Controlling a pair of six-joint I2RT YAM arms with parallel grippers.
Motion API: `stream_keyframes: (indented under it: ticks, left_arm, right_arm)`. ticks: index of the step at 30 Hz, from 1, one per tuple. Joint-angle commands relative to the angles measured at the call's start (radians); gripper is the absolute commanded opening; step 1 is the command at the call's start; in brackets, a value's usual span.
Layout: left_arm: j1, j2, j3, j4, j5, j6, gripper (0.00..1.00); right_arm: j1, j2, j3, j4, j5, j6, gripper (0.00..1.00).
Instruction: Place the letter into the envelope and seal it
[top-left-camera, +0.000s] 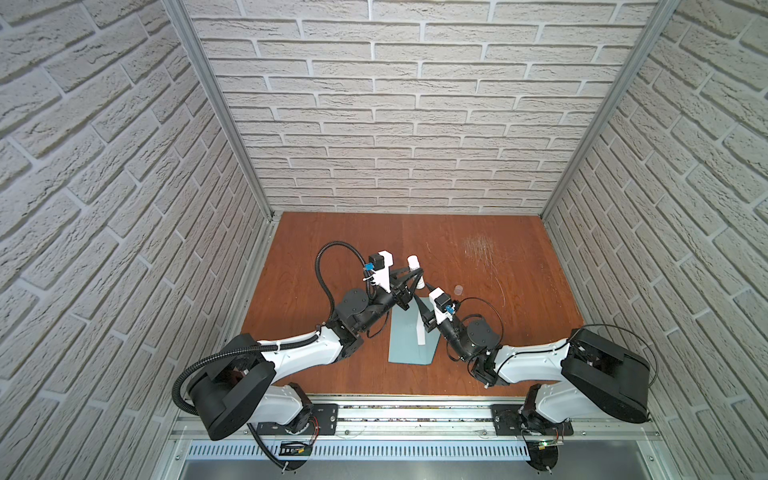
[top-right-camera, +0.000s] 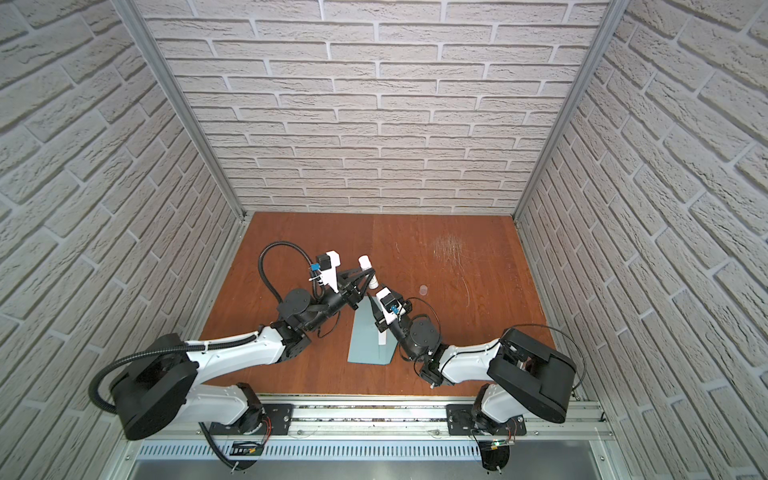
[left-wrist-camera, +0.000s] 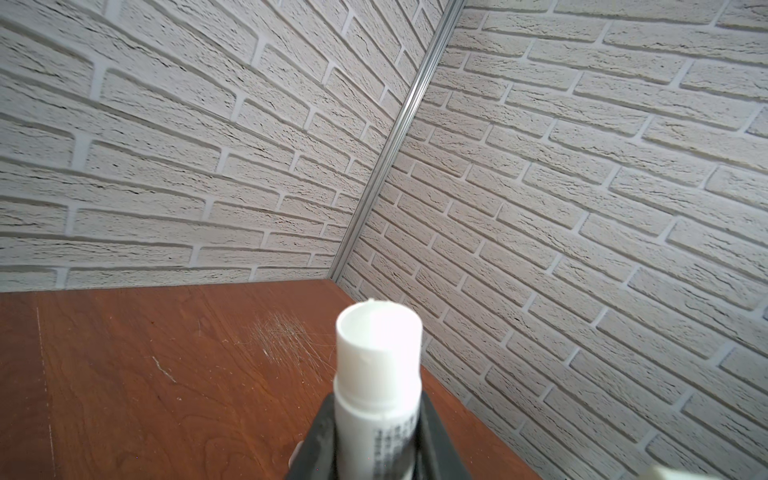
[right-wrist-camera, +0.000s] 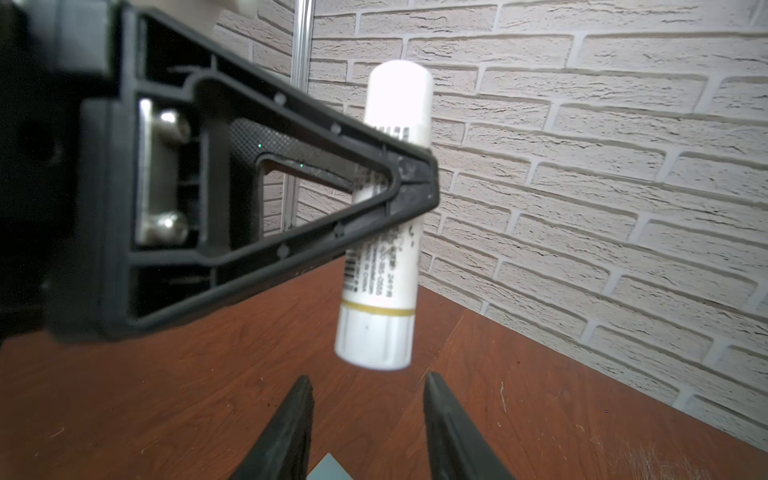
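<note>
A scratched reddish-brown wooden tabletop (top-left-camera: 498, 340) sits inside 3 white brick-pattern walls (top-left-camera: 415, 124). The light blue-grey paper envelope (top-left-camera: 409, 347) lies flat near the front middle, with the pale flat letter (top-left-camera: 420, 332) showing as a narrow strip on it. The left gripper (left-wrist-camera: 376, 440) pinches a white cylindrical glue stick (left-wrist-camera: 376, 361); the right gripper (right-wrist-camera: 370, 399) is spread just under the stick.

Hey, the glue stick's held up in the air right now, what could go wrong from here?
The left hand pinches the glue stick mid-body only; the open right hand sits near its ringed end, so an off-centre close might twist it loose. A dropped stick may land on the envelope.
</note>
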Motion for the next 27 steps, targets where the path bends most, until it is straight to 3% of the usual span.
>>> stream_keyframes:
  ticks: [1, 6, 15, 22, 27]
  left_arm:
    - [-0.007, 0.0, 0.001, 0.079, -0.009, -0.004, 0.0]
    - [-0.006, 0.008, 0.001, 0.083, -0.003, -0.012, 0.0]
    - [-0.007, 0.002, 0.001, 0.083, 0.002, -0.011, 0.0]
    - [-0.006, -0.015, 0.004, 0.066, 0.002, 0.004, 0.0]
    - [-0.007, -0.027, 0.004, 0.047, 0.002, 0.013, 0.0]
  right_arm:
    - [0.003, 0.006, 0.034, 0.102, 0.055, -0.024, 0.44]
    - [0.003, 0.003, 0.059, 0.059, 0.04, -0.02, 0.43]
    - [0.004, 0.015, 0.082, 0.018, 0.029, -0.004, 0.3]
    - [0.003, 0.013, 0.084, -0.021, 0.018, 0.012, 0.41]
    - [0.003, -0.004, 0.09, -0.064, 0.018, 0.015, 0.38]
